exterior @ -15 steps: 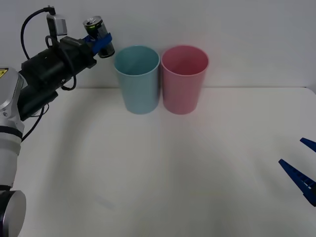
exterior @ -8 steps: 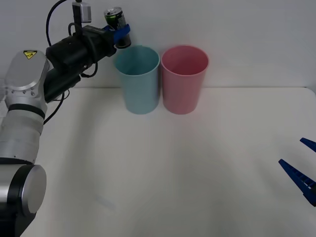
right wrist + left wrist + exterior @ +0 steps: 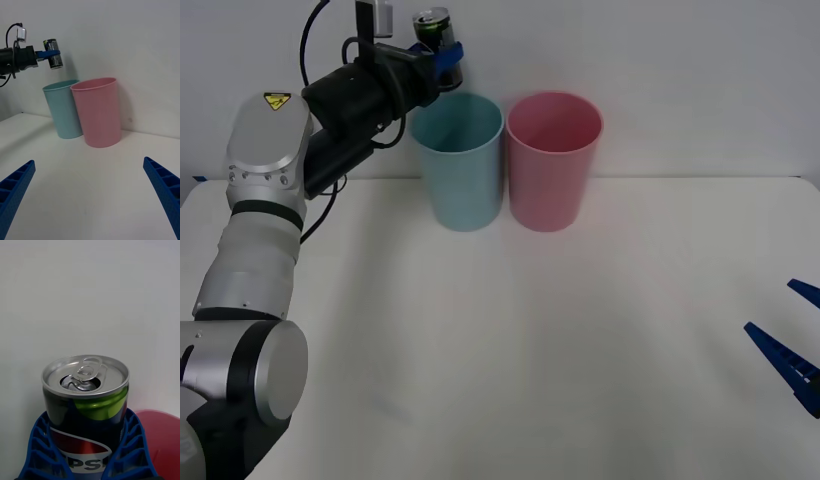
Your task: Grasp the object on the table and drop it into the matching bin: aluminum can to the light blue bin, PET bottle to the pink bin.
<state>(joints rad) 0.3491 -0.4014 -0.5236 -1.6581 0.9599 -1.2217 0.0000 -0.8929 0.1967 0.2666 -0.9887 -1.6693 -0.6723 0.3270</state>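
Left hand (image 3: pixel 448 58) is gripping the aluminum can (image 3: pixel 436 38) upright, hovering just left of and above the light blue bin (image 3: pixel 459 160) rim.

Silver-grey jointed left arm, yellow warning sticker, black forearm, looping black cables, blue ribbed left claw (image 3: pixel 446 62)

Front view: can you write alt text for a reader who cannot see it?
The left end effector holds the aluminum can above the light blue bin, near its left rim. The pink bin stands beside it on the table; the right end effector waits open at the right edge.
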